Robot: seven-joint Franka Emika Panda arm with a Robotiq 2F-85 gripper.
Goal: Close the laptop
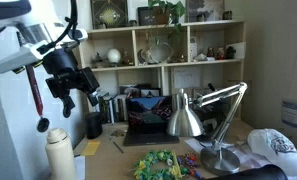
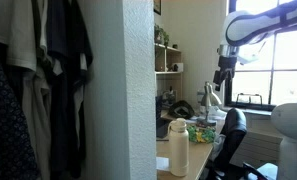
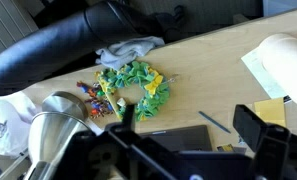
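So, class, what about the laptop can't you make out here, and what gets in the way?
1. Exterior view: the laptop has one edge hidden behind the lamp, and its screen image is too small to read.
2. Exterior view: the laptop cannot be found. The wall blocks part of the scene, and the rest is tiny.
3. Wrist view: the laptop can only partly be seen. The dark, blurred gripper fills the bottom edge.

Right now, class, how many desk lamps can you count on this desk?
1. The silver metal desk lamp stands on the wooden desk, beside the open thin black laptop. More could be hidden behind the clutter.
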